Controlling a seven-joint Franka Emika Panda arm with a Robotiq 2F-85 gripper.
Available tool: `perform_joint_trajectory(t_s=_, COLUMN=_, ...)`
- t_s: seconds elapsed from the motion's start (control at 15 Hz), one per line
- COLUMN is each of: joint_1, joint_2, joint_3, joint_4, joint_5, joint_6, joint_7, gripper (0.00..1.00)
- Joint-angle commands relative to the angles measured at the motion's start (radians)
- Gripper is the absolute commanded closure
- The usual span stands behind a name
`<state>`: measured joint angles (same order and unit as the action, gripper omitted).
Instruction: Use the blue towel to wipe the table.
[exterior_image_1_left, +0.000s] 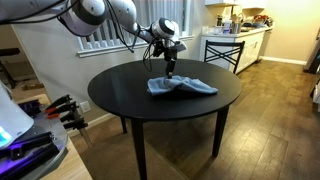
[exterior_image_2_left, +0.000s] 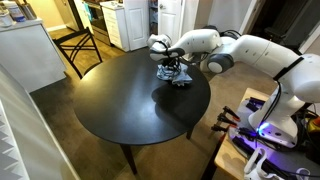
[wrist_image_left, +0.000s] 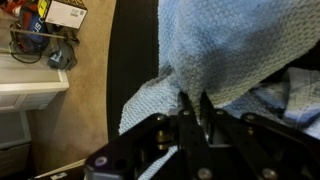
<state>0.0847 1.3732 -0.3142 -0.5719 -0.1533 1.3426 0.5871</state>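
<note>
A blue towel (exterior_image_1_left: 183, 87) lies crumpled on the round black table (exterior_image_1_left: 130, 95), toward its far side. It also shows in an exterior view (exterior_image_2_left: 176, 75) and fills much of the wrist view (wrist_image_left: 225, 45). My gripper (exterior_image_1_left: 171, 63) comes down from above onto the towel's upper fold, also seen in an exterior view (exterior_image_2_left: 172, 68). In the wrist view the two fingers (wrist_image_left: 193, 105) are close together with a fold of the towel pinched between them. Part of the towel is lifted at the fingers, and the rest lies on the table.
A chair (exterior_image_1_left: 224, 50) and white kitchen cabinets (exterior_image_1_left: 245, 42) stand beyond the table. A cluttered bench with tools (exterior_image_1_left: 55, 110) is beside the robot base. Wooden floor (exterior_image_1_left: 260, 130) is on the kitchen side of the table.
</note>
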Motion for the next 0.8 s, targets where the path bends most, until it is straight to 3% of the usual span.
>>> perform_joint_trajectory(t_s=0.0, joint_1=-0.031, joint_2=0.008, joint_3=0.002, joint_4=0.021, joint_5=0.011, joint_6=-0.040, joint_7=-0.008, gripper=0.97)
perform_joint_trajectory(t_s=0.2, joint_1=-0.023, joint_2=0.014, joint_3=0.009, joint_4=0.033, joint_5=0.006, joint_6=-0.033, joint_7=-0.023, gripper=0.97)
perform_joint_trajectory(t_s=0.73, joint_1=0.148, joint_2=0.053, joint_3=0.040, joint_4=0.088, joint_5=-0.019, joint_6=-0.030, joint_7=-0.134, gripper=0.97)
